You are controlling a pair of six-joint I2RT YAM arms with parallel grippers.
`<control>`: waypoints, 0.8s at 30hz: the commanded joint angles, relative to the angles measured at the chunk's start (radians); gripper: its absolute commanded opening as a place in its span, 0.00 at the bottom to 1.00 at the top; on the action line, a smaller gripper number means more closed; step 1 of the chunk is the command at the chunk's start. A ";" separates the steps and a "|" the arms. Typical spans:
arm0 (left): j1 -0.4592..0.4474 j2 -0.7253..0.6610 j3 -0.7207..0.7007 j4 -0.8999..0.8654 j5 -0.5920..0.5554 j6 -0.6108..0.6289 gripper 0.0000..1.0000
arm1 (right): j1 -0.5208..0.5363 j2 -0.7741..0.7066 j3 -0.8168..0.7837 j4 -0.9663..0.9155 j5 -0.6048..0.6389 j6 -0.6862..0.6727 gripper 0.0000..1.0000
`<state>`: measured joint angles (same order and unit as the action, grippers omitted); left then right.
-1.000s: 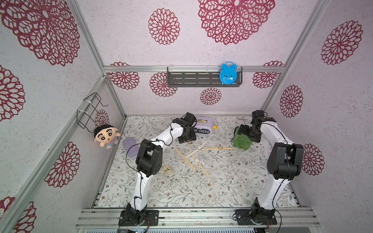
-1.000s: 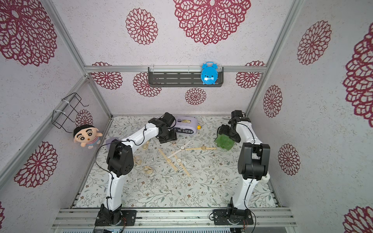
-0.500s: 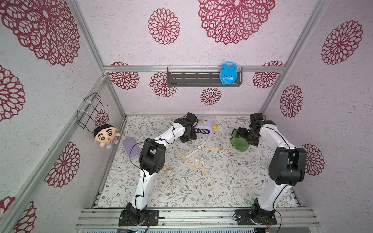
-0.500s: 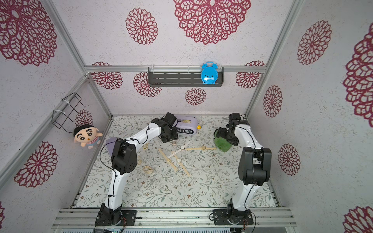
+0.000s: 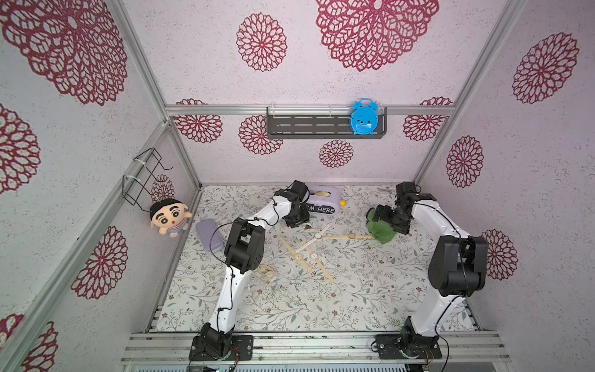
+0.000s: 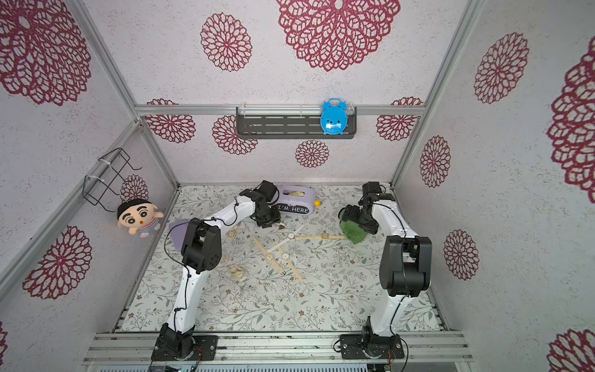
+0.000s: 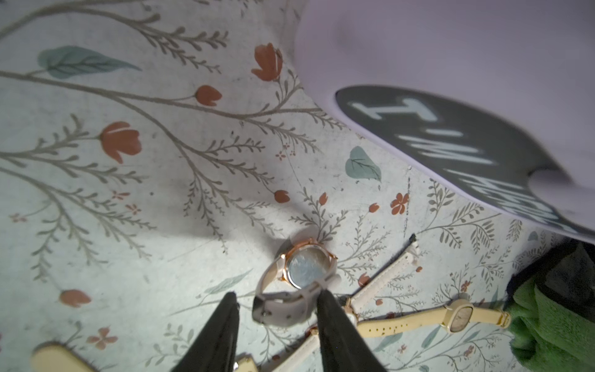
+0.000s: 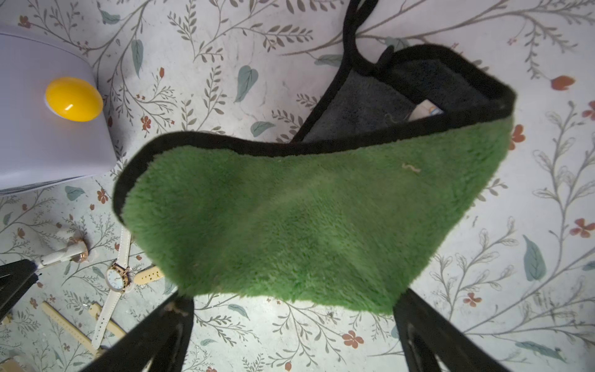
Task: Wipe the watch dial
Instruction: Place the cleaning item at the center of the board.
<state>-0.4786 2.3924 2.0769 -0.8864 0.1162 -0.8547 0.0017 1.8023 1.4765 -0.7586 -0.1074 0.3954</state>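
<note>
left end effector [image 5: 305, 226] low beside purple box [image 5: 325, 201] | green cloth [image 5: 382, 232] apparently touching right end effector [image 5: 381, 216]

You see grey-strapped round watch [image 7: 307, 270] in front of lilac plastic box [image 5: 333, 197] | fluffy green cloth [image 5: 381, 231] right of cream-strapped watch [image 5: 351, 236] | watches and box on floral table [image 5: 354, 296].

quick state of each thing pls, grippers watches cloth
grey-strap watch, strap buckled into a loop
left gripper, open, jaws astride that watch's strap
white-strap watch, unbuckled, flat, dial up
cream watch, unbuckled, flat, dial up
green cloth, stretched across the right gripper's fingers
right gripper, wide open, astride the green cloth
</note>
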 commanded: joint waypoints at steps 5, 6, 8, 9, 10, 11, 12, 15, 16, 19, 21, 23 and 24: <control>0.011 0.034 0.017 0.039 0.047 -0.018 0.26 | 0.003 -0.077 -0.029 0.014 0.002 0.022 0.99; 0.012 0.034 0.014 0.042 0.049 -0.017 0.24 | 0.003 -0.079 -0.035 0.014 0.002 0.022 0.99; 0.012 0.034 0.008 0.047 0.056 -0.020 0.17 | 0.003 -0.081 -0.042 0.016 0.003 0.023 0.99; 0.012 0.034 0.004 0.047 0.058 -0.021 0.13 | 0.003 -0.082 -0.043 0.016 0.004 0.023 0.99; 0.013 0.034 0.000 0.048 0.058 -0.021 0.09 | 0.003 -0.083 -0.046 0.015 0.006 0.023 0.99; 0.013 0.033 -0.006 0.047 0.059 -0.020 0.07 | 0.003 -0.084 -0.047 0.015 0.007 0.022 0.99; 0.013 0.028 -0.015 0.049 0.058 -0.018 0.04 | 0.003 -0.086 -0.046 0.013 0.009 0.022 0.99; 0.012 0.010 -0.061 0.057 0.055 -0.008 0.00 | 0.003 -0.087 -0.047 0.014 0.010 0.022 0.99; 0.014 0.001 -0.085 0.061 0.053 -0.002 0.00 | 0.003 -0.087 -0.048 0.013 0.012 0.022 0.99; 0.014 -0.042 -0.184 0.111 0.052 0.008 0.00 | 0.003 -0.087 -0.051 0.014 0.014 0.021 0.99; 0.014 -0.077 -0.262 0.161 0.051 0.008 0.00 | 0.002 -0.086 -0.051 0.014 0.015 0.019 0.99; 0.014 -0.101 -0.328 0.199 0.053 0.008 0.00 | 0.003 -0.084 -0.051 0.014 0.015 0.019 0.99; 0.014 -0.110 -0.355 0.213 0.056 0.011 0.00 | 0.003 -0.083 -0.050 0.013 0.014 0.019 0.99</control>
<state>-0.4675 2.2978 1.7947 -0.6865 0.1776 -0.8639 0.0017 1.7756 1.4265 -0.7441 -0.1040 0.4042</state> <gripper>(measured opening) 0.174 0.988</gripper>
